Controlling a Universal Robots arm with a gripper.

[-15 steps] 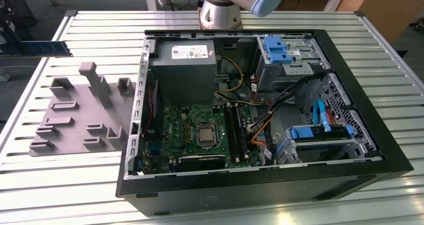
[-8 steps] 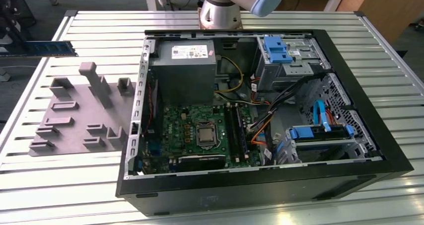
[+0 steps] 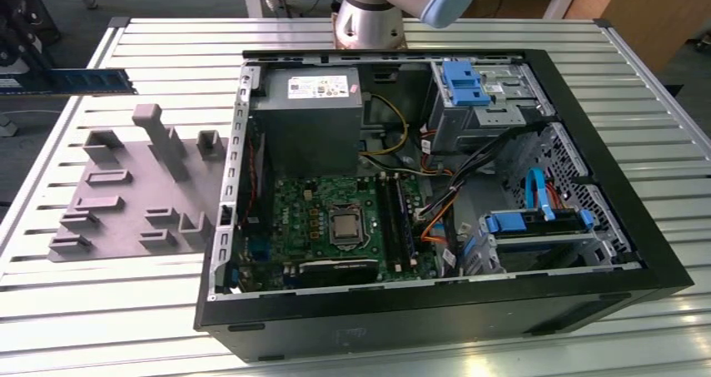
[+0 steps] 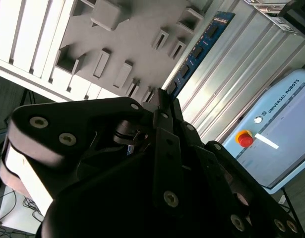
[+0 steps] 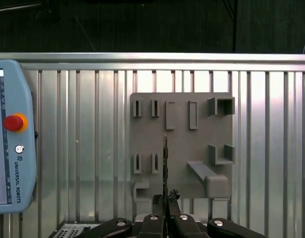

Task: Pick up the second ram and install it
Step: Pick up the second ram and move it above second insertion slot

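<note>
In the exterior view the second ram [image 3: 80,81] is seen lifted clear of the worktop [image 3: 667,186], held level at the exterior view's left, beyond the grey holder plate [image 3: 122,202] and well apart from the open computer case [image 3: 444,314]; the green motherboard [image 3: 322,215] inside is exposed, with its memory slots [image 3: 397,215] just beside the processor socket; whether a slot is already filled cannot be told. In the second wrist view the gripper [image 4: 161,105] is closed narrowly on the middle part of the blue stick, which reaches out over the holder plate and the slatted worktop; a teach pendant [image 4: 283,134] lies near. In the first wrist view the stick is seen edge-on, as a thin dark line coming out from the gripper, with the holder plate behind it. The pick-up is judged as done and the carrying is in hand; the installing is not yet done; seating is judged to call for the stick to be set parallel over a free slot and pressed straight down.
</note>
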